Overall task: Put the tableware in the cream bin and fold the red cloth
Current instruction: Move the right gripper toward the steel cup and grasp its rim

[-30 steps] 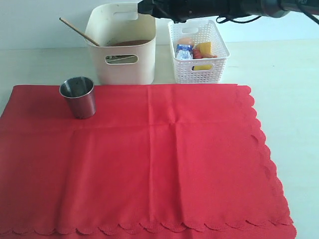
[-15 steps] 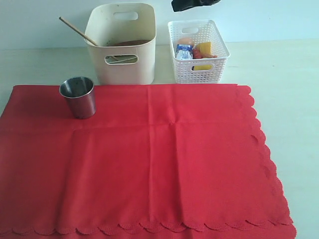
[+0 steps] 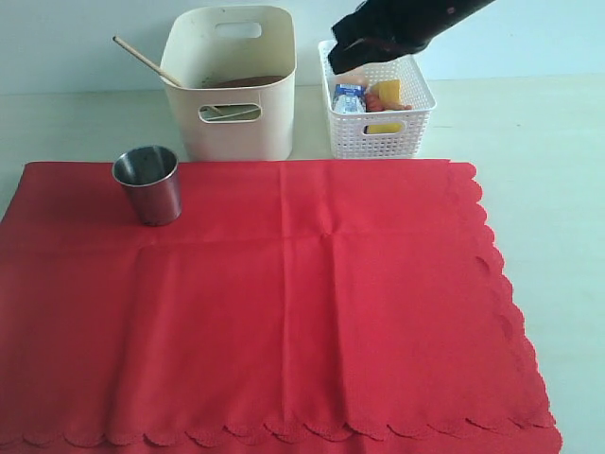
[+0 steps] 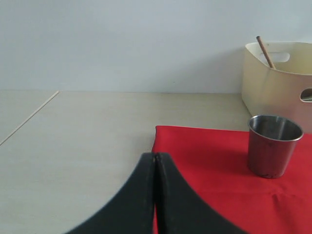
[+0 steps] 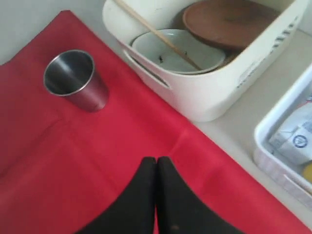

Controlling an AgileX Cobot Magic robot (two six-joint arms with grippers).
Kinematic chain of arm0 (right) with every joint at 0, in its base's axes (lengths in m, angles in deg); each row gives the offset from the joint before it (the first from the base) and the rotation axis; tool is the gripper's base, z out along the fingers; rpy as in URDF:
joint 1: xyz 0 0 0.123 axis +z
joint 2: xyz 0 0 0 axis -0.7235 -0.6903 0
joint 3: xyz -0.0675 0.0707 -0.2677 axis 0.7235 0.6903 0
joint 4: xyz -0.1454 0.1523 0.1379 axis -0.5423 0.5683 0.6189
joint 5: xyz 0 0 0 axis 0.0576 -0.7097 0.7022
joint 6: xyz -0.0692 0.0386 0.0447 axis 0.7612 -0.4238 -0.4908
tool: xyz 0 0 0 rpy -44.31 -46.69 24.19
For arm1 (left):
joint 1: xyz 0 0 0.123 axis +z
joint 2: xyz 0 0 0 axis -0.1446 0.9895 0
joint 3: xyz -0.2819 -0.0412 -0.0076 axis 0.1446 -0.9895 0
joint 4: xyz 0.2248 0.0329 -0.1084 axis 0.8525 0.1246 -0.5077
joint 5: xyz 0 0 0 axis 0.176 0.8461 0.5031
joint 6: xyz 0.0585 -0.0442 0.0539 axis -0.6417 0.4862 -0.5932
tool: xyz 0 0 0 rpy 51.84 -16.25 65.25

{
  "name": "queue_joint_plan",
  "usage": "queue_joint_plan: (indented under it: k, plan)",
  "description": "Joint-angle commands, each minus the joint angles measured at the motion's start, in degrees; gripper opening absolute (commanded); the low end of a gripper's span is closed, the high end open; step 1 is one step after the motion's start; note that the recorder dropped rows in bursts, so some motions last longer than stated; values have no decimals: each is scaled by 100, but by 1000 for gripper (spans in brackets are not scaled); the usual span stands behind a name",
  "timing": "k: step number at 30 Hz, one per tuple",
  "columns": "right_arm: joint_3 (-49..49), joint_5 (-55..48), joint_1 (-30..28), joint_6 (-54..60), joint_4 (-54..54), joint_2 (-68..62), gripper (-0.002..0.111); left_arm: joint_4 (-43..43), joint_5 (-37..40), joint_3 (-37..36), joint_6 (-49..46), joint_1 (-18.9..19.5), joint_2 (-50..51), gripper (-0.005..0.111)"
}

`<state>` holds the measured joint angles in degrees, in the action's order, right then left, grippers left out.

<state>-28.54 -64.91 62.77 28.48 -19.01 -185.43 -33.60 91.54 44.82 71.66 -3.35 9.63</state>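
Observation:
The red cloth (image 3: 284, 303) lies flat over the table's front. A steel cup (image 3: 148, 183) stands upright on its far left corner, also seen as the cup (image 4: 272, 145) and the cup (image 5: 73, 78). Behind it stands the cream bin (image 3: 236, 95), holding a brown plate (image 5: 226, 22), a pale green bowl (image 5: 175, 48) and a wooden stick (image 3: 146, 59) that leans out over the rim. My right gripper (image 5: 156, 160) is shut and empty, high over the cloth's far edge; its arm (image 3: 397, 28) shows above the white basket. My left gripper (image 4: 155, 156) is shut, empty, off the cloth's left corner.
A white lattice basket (image 3: 378, 137) with food items stands right of the cream bin. Bare pale table (image 3: 548, 170) runs along the right of the cloth and bare table (image 4: 73, 136) lies to its left. A wall closes off the back.
The right gripper has shut. Its arm has moved from above the bin to the right and down over the white basket. Cup, cloth and bin have not moved.

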Motion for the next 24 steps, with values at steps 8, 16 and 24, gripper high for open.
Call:
queue_joint_plan:
  k: [8, 16, 24]
  plan:
    - [197, 1794, 1601, 704, 87, -378, 3, -44, -17, 1, 0, 8, -31, 0]
    - [197, 3519, 2622, 672, 39, -775, 42, -44, -17, 1, 0, 8, -31, 0]
    - [-484, 3301, 3039, 1008, -65, -1551, 54, -44, -17, 1, 0, 8, -31, 0]
